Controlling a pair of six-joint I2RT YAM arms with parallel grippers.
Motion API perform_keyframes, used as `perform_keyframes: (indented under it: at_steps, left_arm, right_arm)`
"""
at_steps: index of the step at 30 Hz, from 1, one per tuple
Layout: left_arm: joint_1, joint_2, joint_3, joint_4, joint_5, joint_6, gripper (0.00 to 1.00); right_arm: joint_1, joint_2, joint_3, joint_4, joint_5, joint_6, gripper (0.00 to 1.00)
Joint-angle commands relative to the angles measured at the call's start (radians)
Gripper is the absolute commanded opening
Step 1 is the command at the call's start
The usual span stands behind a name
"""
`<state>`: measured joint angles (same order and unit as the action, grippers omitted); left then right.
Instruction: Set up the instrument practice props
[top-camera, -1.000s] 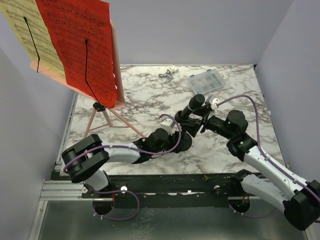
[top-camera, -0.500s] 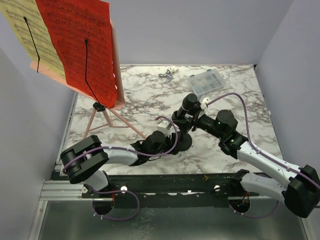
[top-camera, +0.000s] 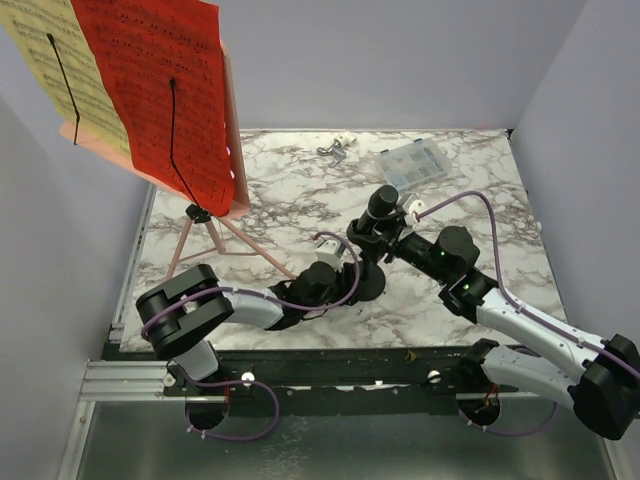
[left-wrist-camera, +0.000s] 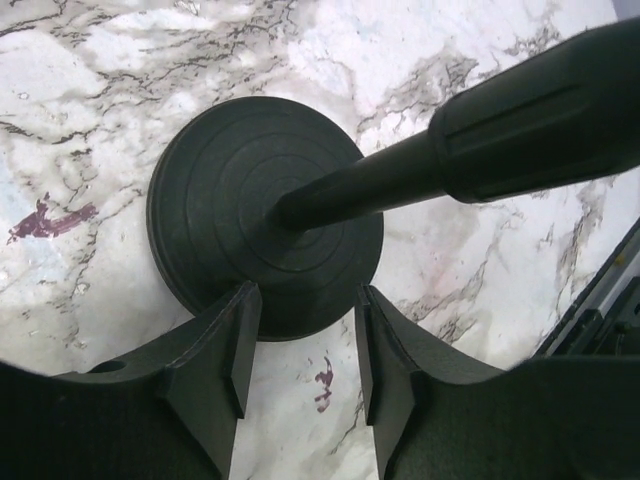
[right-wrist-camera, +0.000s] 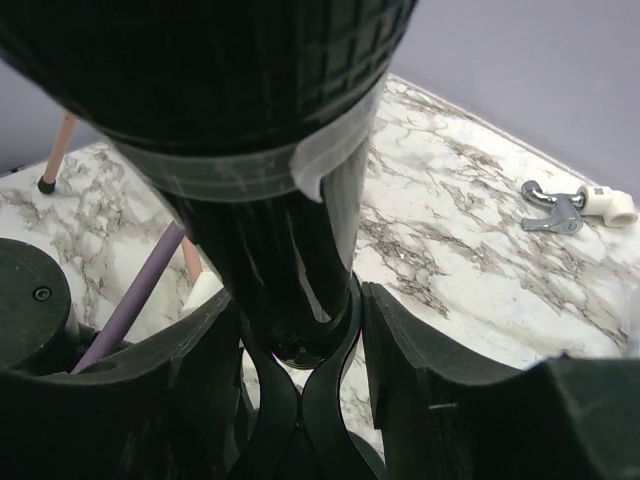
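Note:
The pink music stand (top-camera: 213, 238) stands at the back left, carrying a red page (top-camera: 160, 90) and a yellow page (top-camera: 50, 70). The black microphone (top-camera: 380, 205) leans in its clip above its round base (top-camera: 370, 287) mid-table. My right gripper (top-camera: 386, 237) is shut on the microphone; in the right wrist view its fingers (right-wrist-camera: 400, 350) press the clip on both sides under the microphone (right-wrist-camera: 250, 100). My left gripper (left-wrist-camera: 307, 295) is low at the near rim of the base (left-wrist-camera: 230, 220), open, with its tips straddling that rim.
A clear compartment box (top-camera: 412, 165) and small white and metal bits (top-camera: 335, 148) lie near the back wall. The stand's thin pink legs (top-camera: 250, 245) spread just behind the left arm. Grey walls close in on three sides.
My right arm has swung left and its jaws have closed in around the microphone clip. The microphone has shifted left and now stands steeper. The left jaws have narrowed a little at the base.

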<state>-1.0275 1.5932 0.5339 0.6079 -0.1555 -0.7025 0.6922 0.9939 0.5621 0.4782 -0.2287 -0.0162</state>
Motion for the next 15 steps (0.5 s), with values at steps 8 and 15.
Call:
perform_keyframes:
  at_steps: [8, 15]
  left_arm:
    - [0.003, 0.129, -0.048, -0.006, -0.119, -0.057, 0.45]
    - [0.003, 0.153, -0.07, -0.007, -0.13, -0.086, 0.44]
  right_arm:
    - [0.018, -0.103, 0.014, 0.128, 0.013, 0.006, 0.33]
    - [0.022, -0.131, 0.024, 0.122, 0.019, 0.008, 0.33]
